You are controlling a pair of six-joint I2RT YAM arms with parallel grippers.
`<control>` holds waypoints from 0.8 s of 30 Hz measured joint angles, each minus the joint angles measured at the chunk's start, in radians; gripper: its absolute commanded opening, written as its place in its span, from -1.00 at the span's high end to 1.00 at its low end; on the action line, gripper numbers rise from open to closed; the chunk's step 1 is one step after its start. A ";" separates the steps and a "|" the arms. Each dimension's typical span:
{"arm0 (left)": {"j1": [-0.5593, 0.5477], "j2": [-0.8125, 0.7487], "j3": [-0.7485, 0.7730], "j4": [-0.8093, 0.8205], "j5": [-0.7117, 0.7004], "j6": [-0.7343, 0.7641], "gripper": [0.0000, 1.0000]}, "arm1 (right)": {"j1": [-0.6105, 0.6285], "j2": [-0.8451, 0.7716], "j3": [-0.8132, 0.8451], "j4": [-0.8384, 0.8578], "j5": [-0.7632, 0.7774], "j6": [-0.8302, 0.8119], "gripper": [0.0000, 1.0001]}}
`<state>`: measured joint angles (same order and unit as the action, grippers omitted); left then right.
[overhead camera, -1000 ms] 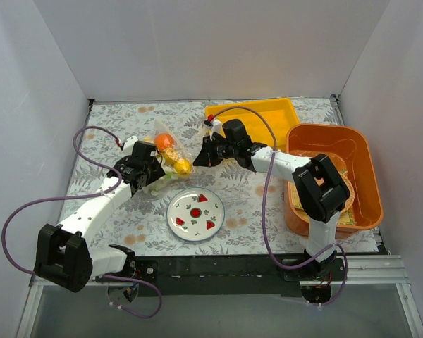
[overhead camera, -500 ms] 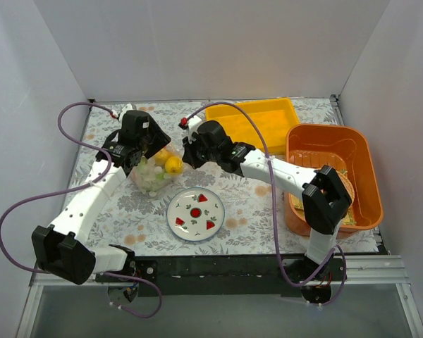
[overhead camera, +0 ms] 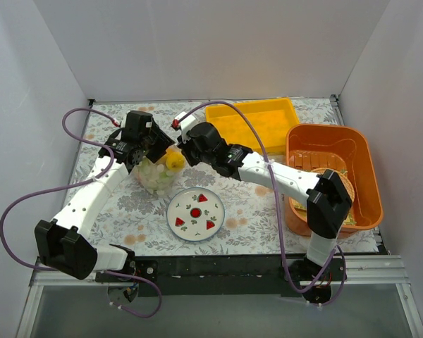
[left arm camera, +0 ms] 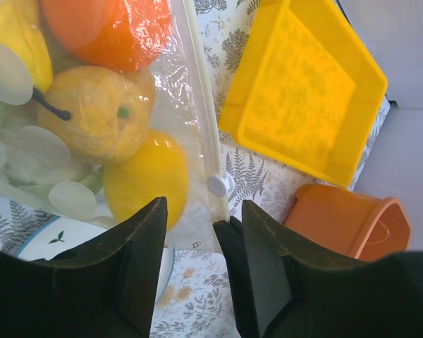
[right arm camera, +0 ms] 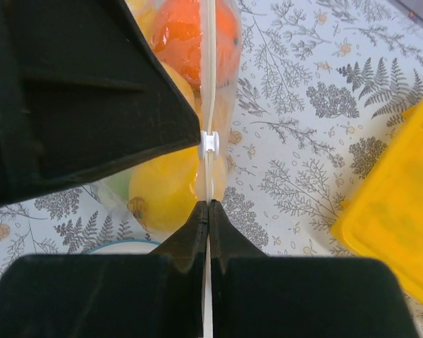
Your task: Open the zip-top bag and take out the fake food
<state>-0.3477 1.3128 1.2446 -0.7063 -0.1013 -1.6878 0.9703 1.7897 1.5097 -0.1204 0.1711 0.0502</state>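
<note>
The zip-top bag hangs between my two grippers above the mat, just behind the white plate. It holds the fake food: an orange, yellow lemons and pale green-white pieces. My right gripper is shut on the end of the zip strip, just below the white slider. My left gripper is open, its jaws standing on either side of the bag's corner and strip near the slider. In the top view the left gripper and right gripper nearly meet.
A white plate with red fruit motifs lies in front of the bag. A yellow tray stands at the back, right of the grippers. An orange bin stands at the right edge. White walls enclose the table.
My left arm swung up and back to the bag's left side, and my right gripper moved left. The bag shifted left and now hangs upright between them.
</note>
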 measured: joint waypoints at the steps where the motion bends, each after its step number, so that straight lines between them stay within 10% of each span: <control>1: 0.000 0.000 0.000 -0.001 0.001 -0.014 0.05 | 0.003 -0.002 0.001 0.007 0.006 -0.005 0.97; 24: 0.073 -0.019 0.013 0.018 0.106 -0.161 0.22 | 0.052 -0.114 -0.072 0.199 -0.020 -0.108 0.97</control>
<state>-0.2745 1.2938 1.2572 -0.6880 0.0048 -1.8488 1.0222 1.6752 1.4380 0.0788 0.1509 -0.0582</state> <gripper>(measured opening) 0.436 0.028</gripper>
